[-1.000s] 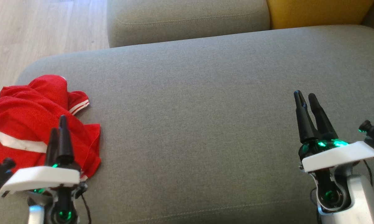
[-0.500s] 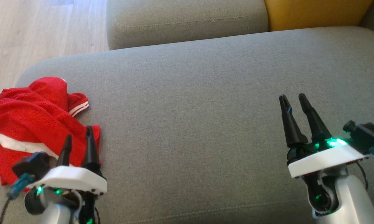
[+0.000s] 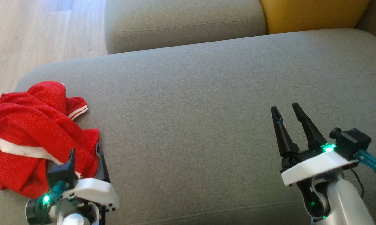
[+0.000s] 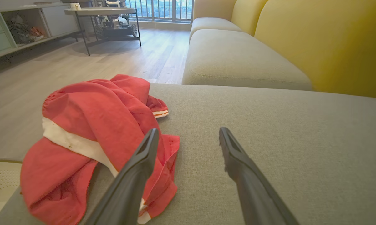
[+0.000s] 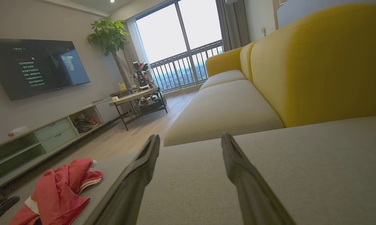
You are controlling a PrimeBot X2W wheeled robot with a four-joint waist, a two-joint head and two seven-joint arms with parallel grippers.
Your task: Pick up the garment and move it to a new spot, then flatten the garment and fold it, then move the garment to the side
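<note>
We see left gripper spread wide over near edge of crumpled red-and-white mesh garment on grey fabric sofa cushion; right gripper spread too, well apart.

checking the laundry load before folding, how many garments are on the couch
1. A crumpled red garment lies at the left end of the grey seat cushion, near the left gripper. Another could hide beneath it.

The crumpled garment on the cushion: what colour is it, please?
Crumpled garment: red with white bands; left wrist view best.
</note>
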